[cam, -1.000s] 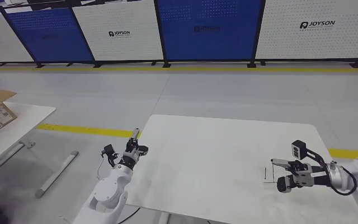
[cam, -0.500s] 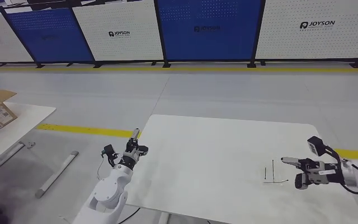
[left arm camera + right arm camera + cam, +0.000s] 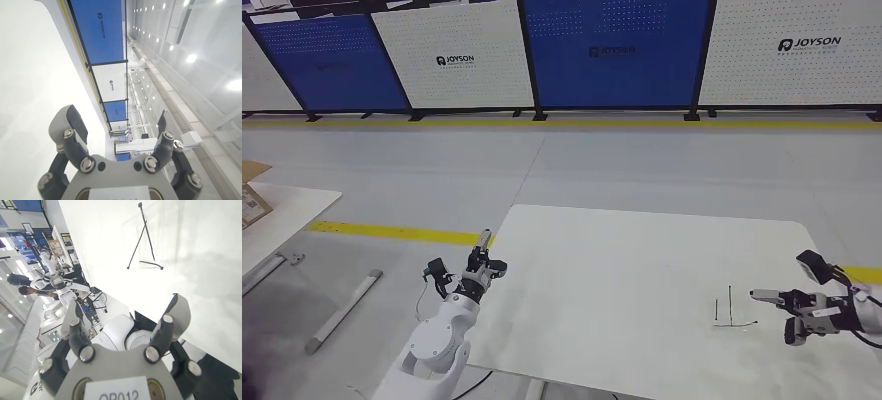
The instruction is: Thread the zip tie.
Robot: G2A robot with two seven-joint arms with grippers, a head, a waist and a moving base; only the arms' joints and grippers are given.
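Observation:
Thin black zip ties [image 3: 730, 312] lie crossed over one another on the white table [image 3: 622, 280], near its right end. In the right wrist view the zip ties [image 3: 145, 237] form a rough triangle on the tabletop. My right gripper [image 3: 772, 312] hovers just to the right of them, apart from them, and is open and empty [image 3: 124, 302]. My left gripper [image 3: 484, 245] is at the table's left edge, far from the ties, pointing level. It is open with nothing between its fingers [image 3: 119, 115].
The table's right edge lies close behind my right arm. A second table with a cardboard box [image 3: 252, 195] stands at the far left, and a pale bar [image 3: 342, 310] lies on the floor. Blue and white panels [image 3: 612, 50] line the back.
My right gripper has drawn back to the right, off the zip ties, which now lie uncovered on the table. The left arm has not moved.

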